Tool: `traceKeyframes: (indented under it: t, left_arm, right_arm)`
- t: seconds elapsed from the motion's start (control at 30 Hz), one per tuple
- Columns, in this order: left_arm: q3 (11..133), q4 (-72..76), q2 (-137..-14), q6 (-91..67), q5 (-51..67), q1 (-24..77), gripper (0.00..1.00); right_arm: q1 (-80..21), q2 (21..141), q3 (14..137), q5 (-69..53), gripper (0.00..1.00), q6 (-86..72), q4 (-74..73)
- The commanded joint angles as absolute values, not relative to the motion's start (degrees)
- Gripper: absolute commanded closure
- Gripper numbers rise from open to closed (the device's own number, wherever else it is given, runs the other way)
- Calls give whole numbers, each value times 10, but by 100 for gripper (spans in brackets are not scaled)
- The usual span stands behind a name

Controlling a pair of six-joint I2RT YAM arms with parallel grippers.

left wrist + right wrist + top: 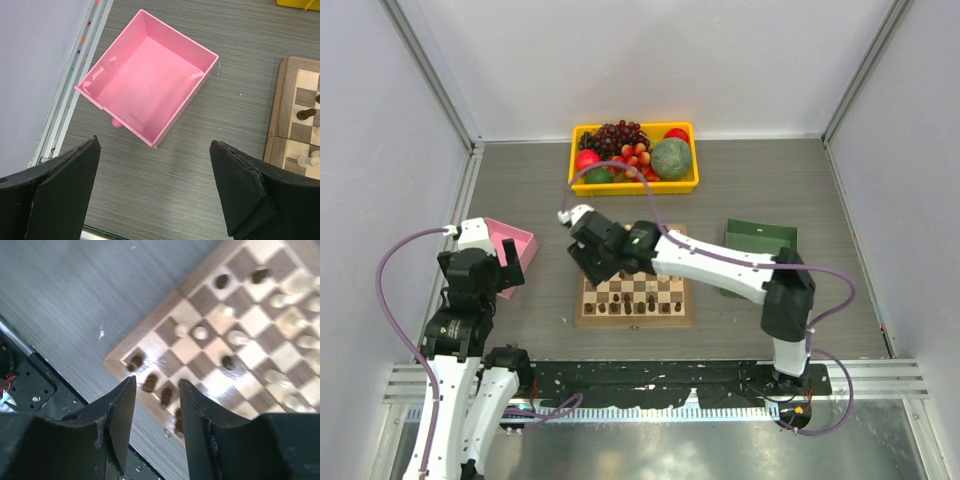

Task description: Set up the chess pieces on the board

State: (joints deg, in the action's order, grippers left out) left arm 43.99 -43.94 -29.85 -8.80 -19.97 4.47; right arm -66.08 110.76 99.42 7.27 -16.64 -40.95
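Leftmost, the left gripper (154, 150) hangs over the table (520, 180) close to its left edge, its claw spread as wide as it goes and holding nothing. Just beyond its fingertips sits the pink tray (150, 75), set at an angle to the table's left edge.

Toward the middle, the board (635, 322) lies near the table's near edge. The chess pieces (638, 305) stand on it, the dark ones along the board's near edge, the cream ones toward its far edge. Seen from the right wrist, dark pieces (149, 383) line one border close to a corner of the board (165, 305), while cream pieces (280, 300) are scattered further in; that view is blurred, so single types cannot be told.

Above the board's left edge the right gripper (156, 390) points down, its fingers (122, 410) parted by a narrow gap. Nothing is pinched; the dark pieces seen through the gap stand on the board below.

At the table's far edge, behind the board, a yellow bin (582, 185) holds fruit (670, 158). Rightmost, a green tray (760, 238) rests just beside the board's right edge.
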Motion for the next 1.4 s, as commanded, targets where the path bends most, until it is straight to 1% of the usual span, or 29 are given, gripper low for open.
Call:
traceKeyframes:
  t: [0.0,0.2,0.4,0.87,1.37]
  left_arm:
    - [439,-417,-297,-92,-201,42,1]
    - [439,-417,-299,-91,-200,42,1]
    - [439,-417,-300,-91,-198,42,1]
    - [441,-417,-304,-91,-196,42,1]
    - [440,-417,-308,-91,-193,42,1]
  right_arm:
    - [-597,1031,941,99,53,-187,-382]
    - [-519,963,824,91,53,-216,-351]
    - [-460,957,784,79,53,-223,-344]
    - [-405,986,769,84,54,-213,-335]
    - [-384,1051,770,96,60,-195,-325]
